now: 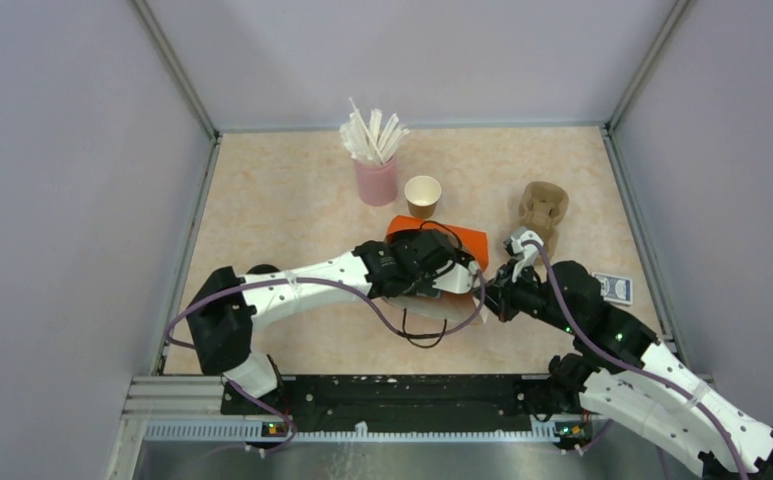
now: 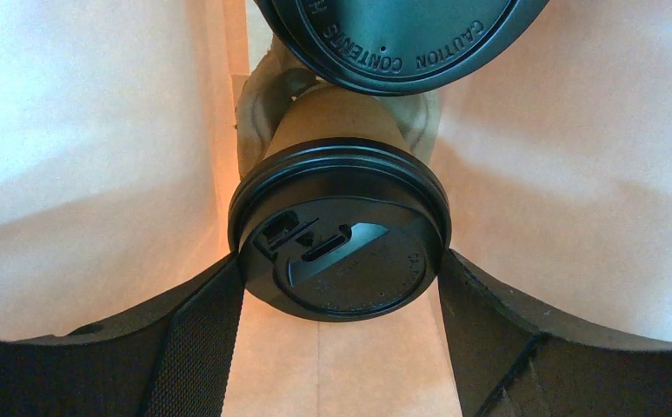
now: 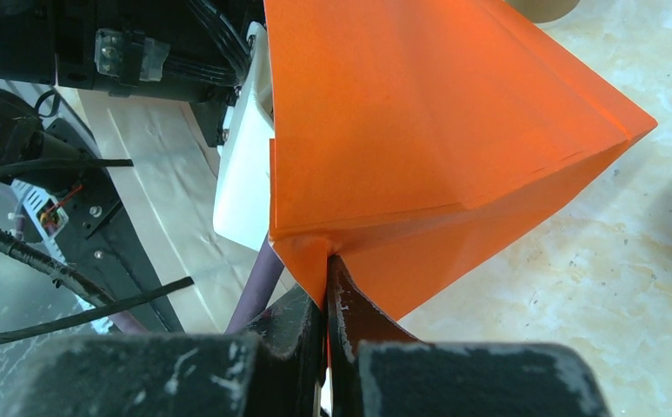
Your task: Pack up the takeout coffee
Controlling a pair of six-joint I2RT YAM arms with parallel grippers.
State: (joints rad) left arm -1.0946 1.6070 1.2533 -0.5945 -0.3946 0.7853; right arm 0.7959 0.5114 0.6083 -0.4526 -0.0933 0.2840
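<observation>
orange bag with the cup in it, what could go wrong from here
The right gripper pinches only a thin edge of the orange bag; if that slips, the mouth may sag onto the left gripper. The lidded cup it grips sits close to a second lid, so the two could knock and tip.

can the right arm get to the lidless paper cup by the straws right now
Probably not as things stand: the right gripper is shut on the orange bag's edge, and the bag and the left arm lie between it and the lidless paper cup.
</observation>
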